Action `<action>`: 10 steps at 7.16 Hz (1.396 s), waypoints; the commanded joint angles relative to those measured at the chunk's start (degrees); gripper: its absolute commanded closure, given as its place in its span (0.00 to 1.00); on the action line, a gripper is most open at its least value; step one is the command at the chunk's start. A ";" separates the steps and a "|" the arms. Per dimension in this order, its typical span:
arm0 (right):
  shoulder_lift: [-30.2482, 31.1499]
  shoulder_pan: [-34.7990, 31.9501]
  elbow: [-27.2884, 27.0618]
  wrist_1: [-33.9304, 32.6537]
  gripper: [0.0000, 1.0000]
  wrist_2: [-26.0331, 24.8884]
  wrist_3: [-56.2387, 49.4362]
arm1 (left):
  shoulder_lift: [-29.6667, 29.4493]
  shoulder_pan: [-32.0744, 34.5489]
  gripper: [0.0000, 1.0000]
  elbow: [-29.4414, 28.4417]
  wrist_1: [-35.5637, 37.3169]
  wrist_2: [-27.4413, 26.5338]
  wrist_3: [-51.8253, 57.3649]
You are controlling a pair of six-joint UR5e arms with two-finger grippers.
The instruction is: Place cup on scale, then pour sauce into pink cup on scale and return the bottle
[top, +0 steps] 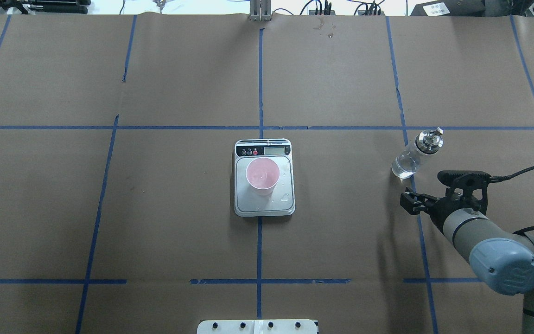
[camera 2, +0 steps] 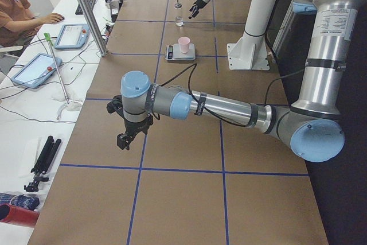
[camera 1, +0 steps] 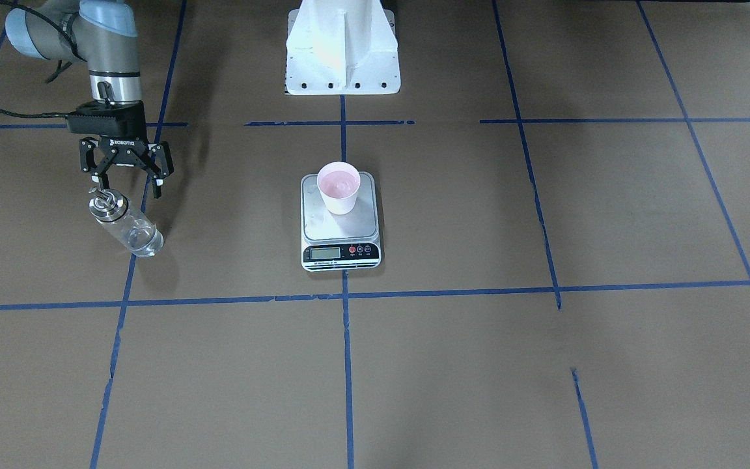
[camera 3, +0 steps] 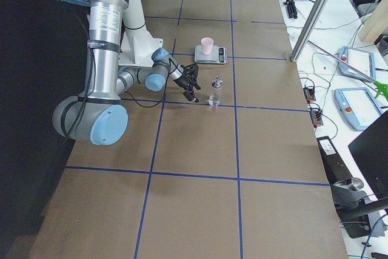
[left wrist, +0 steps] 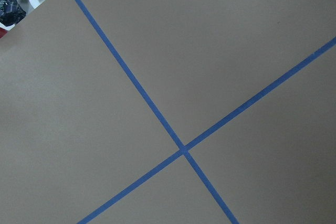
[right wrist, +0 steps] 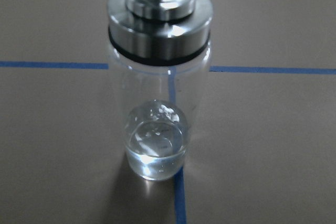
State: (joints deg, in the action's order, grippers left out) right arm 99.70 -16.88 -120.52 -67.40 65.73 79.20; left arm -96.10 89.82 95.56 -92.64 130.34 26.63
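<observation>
— How far along are they getting with this?

— Nearly finished, I'm guessing. The cup [camera 1: 338,187] is sitting upright on the scale [camera 1: 323,225] in the middle of the tabletop [camera 1: 479,358]. The bottle [camera 1: 126,226] is standing on its own well off to the robot's right, with only a little sauce [right wrist: 156,145] lying in its bottom.

— So the pouring is looking done?

— Seemingly. The cup's inside is looking glossy, but from here I'm not managing to make out a liquid level for certain.

— And the hands?

— The right hand [camera 1: 127,185] is hanging just beside the bottle with its fingers spread and gripping nothing. The left hand [camera 2: 127,136] is hovering over bare tabletop far from everything. I'm only catching it from the side, but it is spread.

— What's remaining, then?

— Little, by my judging: the right arm pulling clear, perhaps.

— And the count?

— I'm counting one cup, one scale, one bottle and two hands.
</observation>
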 commanded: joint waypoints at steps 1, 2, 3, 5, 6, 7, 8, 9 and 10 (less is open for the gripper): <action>0.24 0.01 -10.49 -17.07 0.00 8.94 -0.01 | 0.21 0.00 0.00 -0.02 0.00 0.00 0.00; -0.55 -1.04 -14.10 -25.06 0.00 15.25 -0.71 | 0.39 0.00 0.00 -0.02 0.00 0.00 0.00; -5.08 -4.62 -15.61 -33.41 0.00 20.53 -0.98 | 0.48 0.00 0.00 0.06 0.00 -0.09 0.00; -21.83 -14.62 -17.38 -55.53 0.00 31.95 -12.42 | 0.57 0.09 0.00 0.07 0.00 -0.09 0.00; -28.70 -19.20 -17.38 -63.65 0.00 33.57 -17.97 | 0.48 0.00 0.00 0.15 0.00 -0.09 0.00; -29.99 -25.59 -17.12 -64.08 0.00 38.29 -25.25 | 0.48 0.09 0.00 0.07 0.00 0.00 0.00; -29.91 -33.05 -15.12 -63.64 0.00 42.51 -34.20 | 0.48 0.00 0.00 0.15 0.00 0.00 0.09; -30.00 -40.00 -11.71 -63.55 0.00 45.08 -44.29 | 0.39 0.00 0.00 0.24 0.00 0.00 0.18; -29.91 -47.03 -7.32 -62.94 0.00 48.41 -53.79 | 0.22 0.00 0.00 0.33 0.00 0.00 0.09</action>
State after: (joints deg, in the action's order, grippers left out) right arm 69.89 -55.22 -132.47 -130.74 110.12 37.19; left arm -95.74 89.84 95.79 -92.64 130.34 26.74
